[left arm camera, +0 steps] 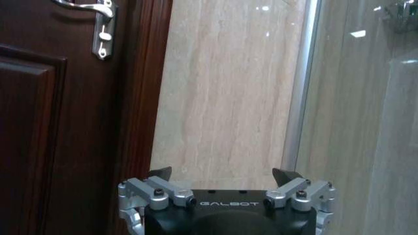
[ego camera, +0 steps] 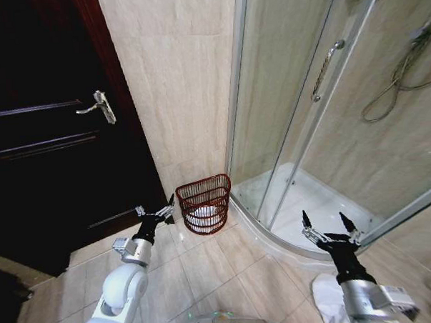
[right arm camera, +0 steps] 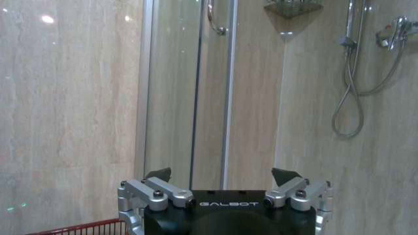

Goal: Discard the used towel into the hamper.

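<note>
The hamper [ego camera: 204,203] stands on the tiled floor [ego camera: 206,269] in the corner between the beige wall [ego camera: 173,85] and the shower enclosure's curved glass [ego camera: 292,115], with something white lying inside it. The left gripper [ego camera: 156,213] hovers just beside the hamper's rim on the dark door [ego camera: 43,140] side, its jaws spread wide and holding nothing. The right gripper [ego camera: 330,224] hangs well apart from the hamper, over the curved shower sill [ego camera: 265,231], jaws also wide and empty. Open floor lies between the two arms. A white cloth [ego camera: 329,299] sits on the floor beneath the right arm
</note>
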Tool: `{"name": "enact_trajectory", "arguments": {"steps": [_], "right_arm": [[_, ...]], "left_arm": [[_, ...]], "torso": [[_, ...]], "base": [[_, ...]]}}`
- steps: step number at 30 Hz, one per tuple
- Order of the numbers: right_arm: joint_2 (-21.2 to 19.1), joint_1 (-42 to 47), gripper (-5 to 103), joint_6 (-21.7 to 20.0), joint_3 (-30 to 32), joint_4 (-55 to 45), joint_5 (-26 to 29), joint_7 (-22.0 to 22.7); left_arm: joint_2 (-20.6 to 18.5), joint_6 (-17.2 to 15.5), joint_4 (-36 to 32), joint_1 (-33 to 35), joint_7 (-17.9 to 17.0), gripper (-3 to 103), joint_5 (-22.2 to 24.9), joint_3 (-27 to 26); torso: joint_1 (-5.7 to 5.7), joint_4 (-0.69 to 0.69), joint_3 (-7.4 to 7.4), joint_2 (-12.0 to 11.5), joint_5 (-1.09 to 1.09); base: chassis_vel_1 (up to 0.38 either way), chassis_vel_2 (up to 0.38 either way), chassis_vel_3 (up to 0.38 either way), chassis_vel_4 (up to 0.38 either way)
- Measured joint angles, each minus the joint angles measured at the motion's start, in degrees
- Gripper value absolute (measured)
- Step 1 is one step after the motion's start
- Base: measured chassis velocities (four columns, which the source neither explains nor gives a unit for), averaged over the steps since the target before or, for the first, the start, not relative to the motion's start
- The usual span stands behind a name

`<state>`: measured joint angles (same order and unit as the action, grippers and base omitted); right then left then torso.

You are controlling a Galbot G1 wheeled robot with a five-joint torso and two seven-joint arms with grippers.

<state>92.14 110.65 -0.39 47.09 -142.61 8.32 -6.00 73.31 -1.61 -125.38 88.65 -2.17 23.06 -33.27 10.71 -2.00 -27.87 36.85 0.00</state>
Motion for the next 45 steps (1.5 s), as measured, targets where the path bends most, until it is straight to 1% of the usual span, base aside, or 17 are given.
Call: {"name": "enact_trajectory", "arguments": {"steps": [8, 20, 33, 36, 42, 45], "right_arm": [[0.0, 0.3, 100, 0.8, -0.2, 0.0, -0.5, -0.2], [0.0, 0.3, 100, 1.2, -0.2, 0.7, -0.5, -0.3], [0.0, 0.8, 100, 2.9, 0.0, 1.6, -0.6, 0.0], [0.0, 0.8, 100, 3.8, 0.1, 2.1, -1.1, 0.5], [0.0, 0.9, 100, 5.3, 0.1, 2.9, -1.5, 1.0], [0.0, 1.0, 100, 5.9, 0.2, 3.1, -1.5, 2.0]], "left_arm": [[-0.3, 0.9, 0.4, 0.7, 0.0, 100, -0.3, -0.5], [-0.3, 1.2, 1.2, 0.7, 0.0, 100, -0.9, 0.0], [0.0, 2.3, 1.6, 0.8, 0.2, 100, -1.1, 0.4], [0.1, 2.5, 1.9, 1.0, 0.3, 100, -1.1, 0.4], [0.1, 2.7, 2.1, 1.1, 0.3, 100, -1.3, 0.5], [0.2, 2.8, 2.1, 1.1, 0.3, 100, -1.6, 0.8]], "torso": [[-0.01, 0.00, 0.00, 0.0, 0.01], [-0.01, 0.00, 0.00, 0.0, 0.00], [-0.01, 0.01, 0.00, 0.0, 0.01], [-0.01, -0.01, 0.01, 0.0, 0.01], [-0.02, 0.00, 0.01, 0.0, 0.00], [-0.02, 0.01, 0.01, 0.0, 0.01]], "base": [[0.099, -0.101, -0.112, 0.089], [0.122, -0.118, -0.113, 0.115], [0.118, -0.126, -0.120, 0.116], [0.142, -0.131, -0.113, 0.123], [0.091, -0.100, -0.110, 0.104], [0.023, -0.024, -0.038, 0.025]]}}
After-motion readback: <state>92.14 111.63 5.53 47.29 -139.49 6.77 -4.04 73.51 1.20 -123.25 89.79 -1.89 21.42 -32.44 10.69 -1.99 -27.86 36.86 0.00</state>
